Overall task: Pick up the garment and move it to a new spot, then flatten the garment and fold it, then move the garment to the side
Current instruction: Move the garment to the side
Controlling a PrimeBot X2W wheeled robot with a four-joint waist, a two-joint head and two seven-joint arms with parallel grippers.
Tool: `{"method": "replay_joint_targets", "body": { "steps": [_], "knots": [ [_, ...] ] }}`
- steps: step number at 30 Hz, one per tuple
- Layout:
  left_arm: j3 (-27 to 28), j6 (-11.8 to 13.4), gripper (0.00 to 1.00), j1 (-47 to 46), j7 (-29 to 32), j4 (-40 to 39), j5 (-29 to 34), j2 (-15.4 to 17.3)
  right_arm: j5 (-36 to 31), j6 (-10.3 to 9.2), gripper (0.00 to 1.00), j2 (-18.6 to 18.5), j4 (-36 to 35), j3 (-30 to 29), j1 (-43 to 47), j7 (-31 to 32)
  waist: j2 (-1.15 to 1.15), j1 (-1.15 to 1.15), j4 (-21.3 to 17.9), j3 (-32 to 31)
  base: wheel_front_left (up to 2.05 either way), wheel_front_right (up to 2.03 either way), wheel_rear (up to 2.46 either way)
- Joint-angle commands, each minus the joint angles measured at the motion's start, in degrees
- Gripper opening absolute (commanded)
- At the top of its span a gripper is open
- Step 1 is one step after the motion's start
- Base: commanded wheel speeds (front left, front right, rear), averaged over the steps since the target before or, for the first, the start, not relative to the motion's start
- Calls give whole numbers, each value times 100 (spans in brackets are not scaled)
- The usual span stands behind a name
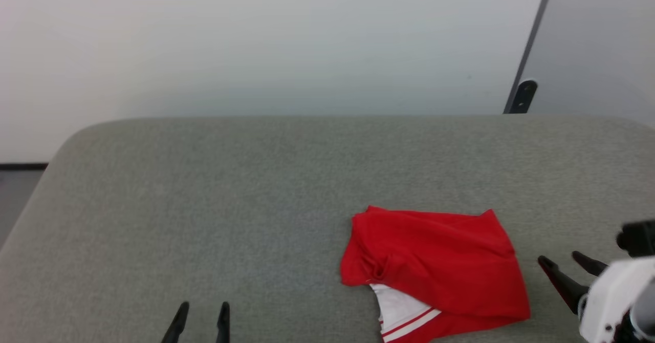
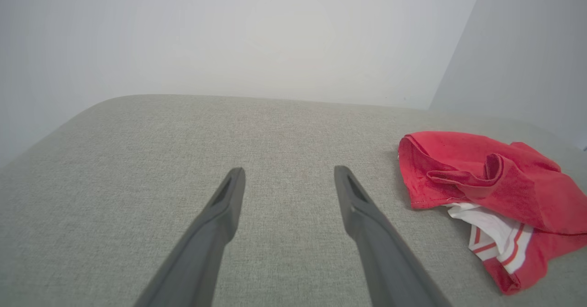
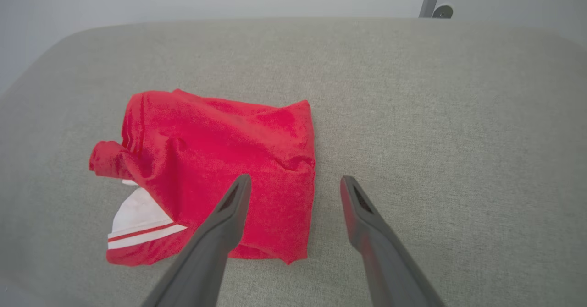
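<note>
Red jersey (image 1: 435,261) is being seen lying crumpled on the grey fabric-covered tabletop (image 1: 256,189), right of centre & near the front edge, w/ a white sleeve (image 1: 399,307) w/ red-striped trim being shown at its near side. Right tool (image 1: 560,257) is being held w/ fingers spread, nothing between them, just right of the jersey; in the right wrist view one finger is being seen over the red cloth, contact can't be told. Left tool (image 1: 204,306) is being held spread & empty at front left, well apart from the jersey
</note>
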Motion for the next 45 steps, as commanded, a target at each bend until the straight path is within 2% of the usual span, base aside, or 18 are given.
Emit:
{"method": "replay_joint_targets", "body": {
  "steps": [1, 7, 10, 17, 27, 28, 29, 31, 37, 45],
  "knots": [
    [-38, -3, 100, -133, -16, 34, 47, -7, 127, -3, 100, -58, 191, 144, -285, 321, 0, 0, 160, 168, 0, 0, 0],
    [-166, 32, 100, -470, -86, 187, 105, -96, 416, -3, 100, -464, 858, 712, -1157, 1463, 0, 0, 398, 648, 0, 0, 0],
    [-249, 6, 100, -663, -132, 298, 121, -159, 455, -3, 100, -652, 1163, 940, -1656, 1779, 0, 0, 458, 905, 0, 0, 0],
    [-345, -57, 100, -1118, -211, 522, 175, -226, 497, -3, 100, -881, 1871, 1355, -2305, 1953, 0, 0, 635, 1342, 0, 0, 0],
    [-394, -96, 100, -1453, -258, 751, 202, -303, 784, -3, 100, -884, 2566, 2003, -2337, 1709, 0, 0, 766, 1595, 0, 0, 0],
    [-398, -98, 100, -1475, -258, 772, 205, -316, 826, -3, 81, -843, 2626, 2057, -2346, 1613, 0, 0, 770, 1595, 0, 0, 0],
    [-403, -97, 100, -1495, -260, 794, 207, -327, 864, -3, 45, -802, 2685, 2089, -2358, 1490, 0, 0, 770, 1586, 0, 0, 0],
    [-413, -124, 100, -1525, -261, 817, 209, -348, 948, -3, 0, -748, 2807, 2152, -2358, 1282, 0, 0, 762, 1550, 0, 0, 0],
    [-345, -171, 100, -1495, -264, 851, 237, -333, 1213, 0, 0, -802, 3040, 2134, -2344, 648, 0, 0, 591, 1355, 0, 0, 0],
    [-266, -237, 100, -1443, -253, 830, 305, -281, 1653, -5, 0, -1157, 3001, 1772, -2220, -293, 0, 0, 40, 1192, 0, 0, 0]
  ]
}}
